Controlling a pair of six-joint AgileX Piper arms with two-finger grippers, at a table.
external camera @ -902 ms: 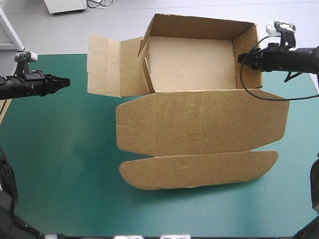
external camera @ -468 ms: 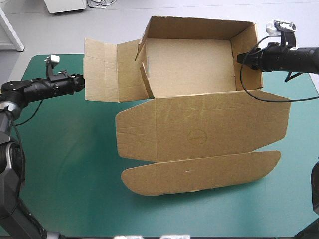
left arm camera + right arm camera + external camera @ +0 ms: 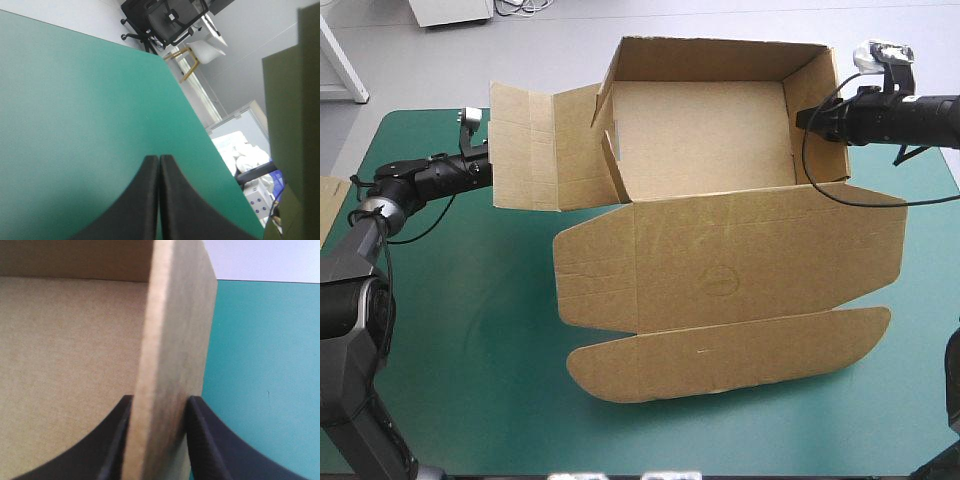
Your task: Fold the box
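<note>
Box [image 3: 720, 250]: brown board, matt paper face w/ pressed score lines; cut edge rough, fibrous. Cover [image 3: 470, 330]: teal-green, matt, smooth, even. R fingers [image 3: 205, 445]: black, matt, plastic-like, fine ribbing on inner faces. L fingers [image 3: 142, 200]: black, smooth, matt.

Brown box [image 3: 705, 140]: open tray, lid flat.
Tray sits at the far middle of the teal-green table [image 3: 460, 330], far and right walls upright. Side flap [image 3: 535, 145] spreads out to the left. Lid [image 3: 730, 265] lies toward the near edge, with the rounded tuck flap [image 3: 720, 350] nearest.
</note>
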